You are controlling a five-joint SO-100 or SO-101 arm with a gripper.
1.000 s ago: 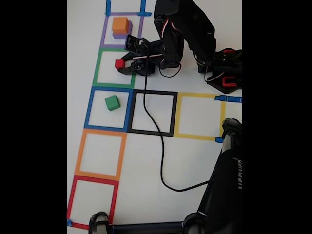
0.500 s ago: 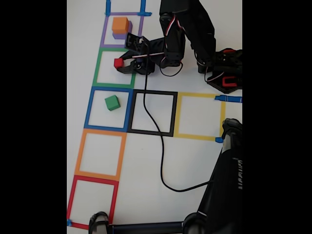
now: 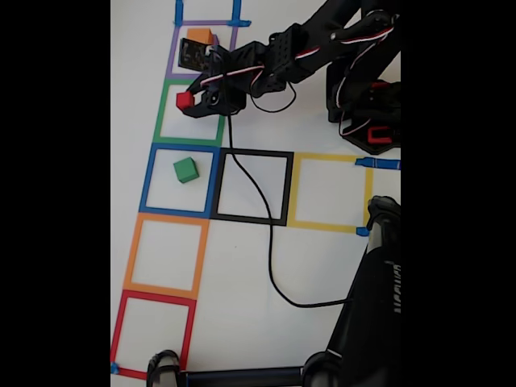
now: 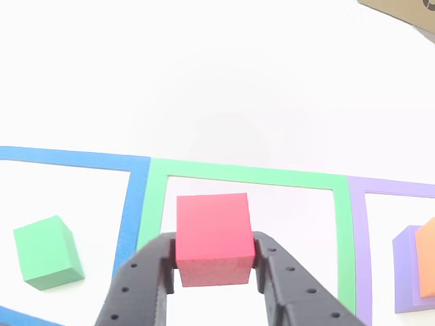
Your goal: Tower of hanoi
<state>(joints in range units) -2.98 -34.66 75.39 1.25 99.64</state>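
The black two-finger gripper (image 4: 214, 261) has its jaws pinching the small plain red cube (image 4: 213, 238) from both sides, and in the fixed view that cube (image 3: 185, 100) sits over the inside of the green tape square outline (image 3: 190, 113) on the white worktop (image 3: 242, 266). The small plain green cube (image 3: 185, 169) lies inside the blue tape square outline (image 3: 181, 180), apart from the gripper. The plain orange cube (image 3: 201, 36) rests on the plain purple cube (image 4: 405, 268) within the purple tape square outline (image 3: 173, 52), partly hidden by the arm in the fixed view.
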